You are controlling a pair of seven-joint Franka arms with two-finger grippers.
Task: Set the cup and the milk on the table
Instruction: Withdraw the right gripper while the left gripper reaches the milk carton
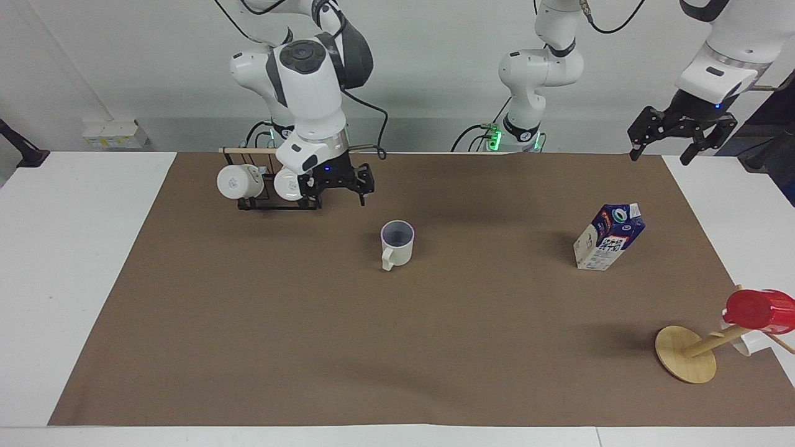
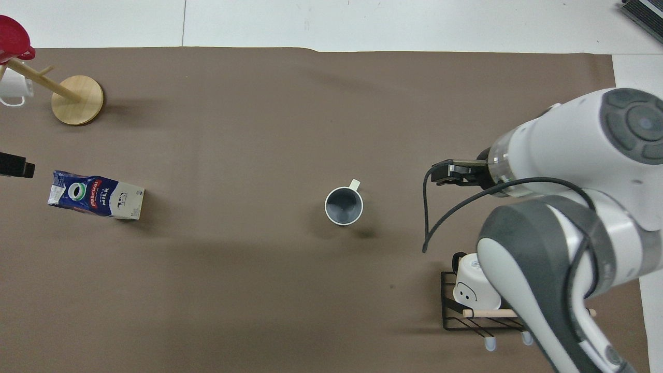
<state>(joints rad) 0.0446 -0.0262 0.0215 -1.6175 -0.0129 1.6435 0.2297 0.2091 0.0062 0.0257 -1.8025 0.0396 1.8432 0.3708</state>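
Counter (image 1: 74, 261): brown sheet carries both task things; left hand taking hold of the milk judged the next step.
Right hand (image 1: 336, 184): open, empty, raised by the rack (image 1: 273, 202); best lifted clear of it.
Left hand (image 1: 682, 133): open, empty, starting toward the milk.
Milk (image 1: 608, 236): at 3 o'clock of the cup, upright.
Cup (image 1: 397, 243): upright, mid-counter, handle at 6 o'clock in the facing view.
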